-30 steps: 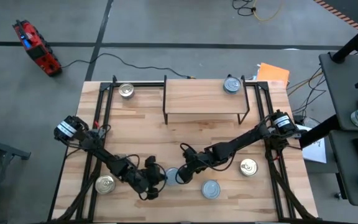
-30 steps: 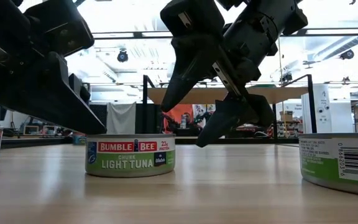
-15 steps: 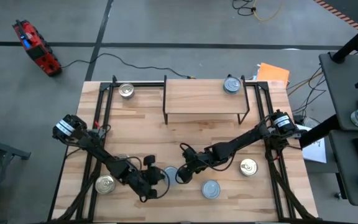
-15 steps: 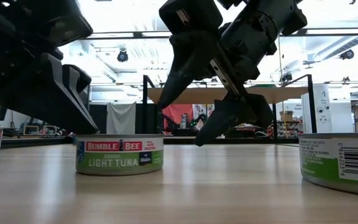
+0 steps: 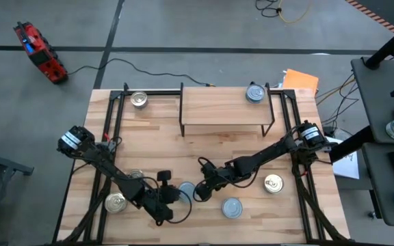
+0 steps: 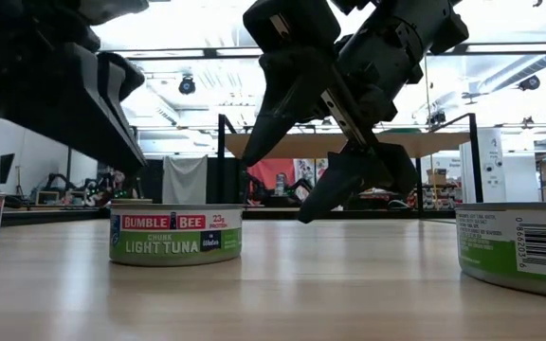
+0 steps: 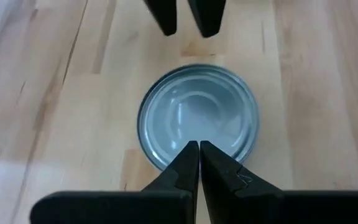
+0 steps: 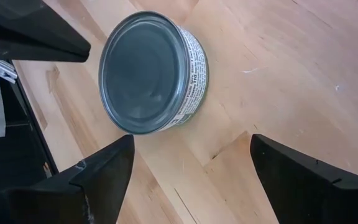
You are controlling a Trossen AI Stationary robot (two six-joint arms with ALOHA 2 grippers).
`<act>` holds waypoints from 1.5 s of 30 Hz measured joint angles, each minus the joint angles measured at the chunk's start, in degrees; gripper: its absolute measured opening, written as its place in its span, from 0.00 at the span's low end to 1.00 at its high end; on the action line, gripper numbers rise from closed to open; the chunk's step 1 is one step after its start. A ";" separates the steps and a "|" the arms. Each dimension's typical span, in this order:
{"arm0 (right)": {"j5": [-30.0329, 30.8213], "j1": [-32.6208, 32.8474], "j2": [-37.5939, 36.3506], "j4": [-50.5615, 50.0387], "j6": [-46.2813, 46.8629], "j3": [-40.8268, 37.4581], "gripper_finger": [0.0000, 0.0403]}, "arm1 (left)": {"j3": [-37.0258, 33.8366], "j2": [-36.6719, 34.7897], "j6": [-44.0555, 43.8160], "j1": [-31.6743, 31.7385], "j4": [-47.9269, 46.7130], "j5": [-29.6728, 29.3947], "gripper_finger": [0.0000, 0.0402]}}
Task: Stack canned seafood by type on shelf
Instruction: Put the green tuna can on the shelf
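A blue-topped tuna can (image 5: 185, 190) (image 6: 176, 235) stands on its base on the table, near the front edge. My left gripper (image 5: 173, 197) (image 7: 199, 148) is shut and hangs just above the can's near-left rim; the low view shows a gap between them. My right gripper (image 5: 200, 190) (image 8: 191, 168) stands open beside the can's right side and slants down, with nothing between its fingers. The shelf (image 5: 224, 109) stands at the far middle, and another blue-topped can (image 5: 254, 92) rests on its right end.
Other cans stand on the table: a gold-topped one (image 5: 139, 100) at the far left, one (image 5: 116, 201) at the near left, one (image 5: 273, 183) at the right, and a blue-topped one (image 5: 232, 207) near the front. Black frame rails (image 5: 108, 137) run along both sides.
My left gripper, shut throughout, has risen off the can and tipped more steeply. The tuna can has slid a little toward the table's left edge, still upright on its base. My right gripper has kept still and open.
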 joint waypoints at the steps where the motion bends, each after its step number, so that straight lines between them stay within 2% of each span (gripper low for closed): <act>1: 0.00 0.00 0.00 0.01 0.00 0.00 0.78 | -0.12 0.01 -0.87 0.01 0.20 0.78 0.00; 8: -0.02 0.00 0.00 0.04 -0.01 0.00 0.76 | -3.76 0.26 -7.59 -1.35 5.27 1.18 0.00; 22: -1.05 -0.17 0.00 0.42 0.40 0.00 0.77 | -7.52 1.32 -9.39 -1.35 14.16 0.76 0.00; 27: -1.46 -0.17 0.00 0.44 0.92 0.00 0.77 | -7.75 1.38 -10.25 -1.50 14.18 0.26 0.00; 36: -1.52 -0.34 0.19 0.84 1.57 0.00 0.82 | -8.84 1.38 -14.37 -2.16 14.32 -0.49 0.00; 45: -1.49 -0.39 1.72 4.86 1.51 -0.22 0.80 | -9.42 1.86 -15.07 -2.63 12.44 0.30 0.00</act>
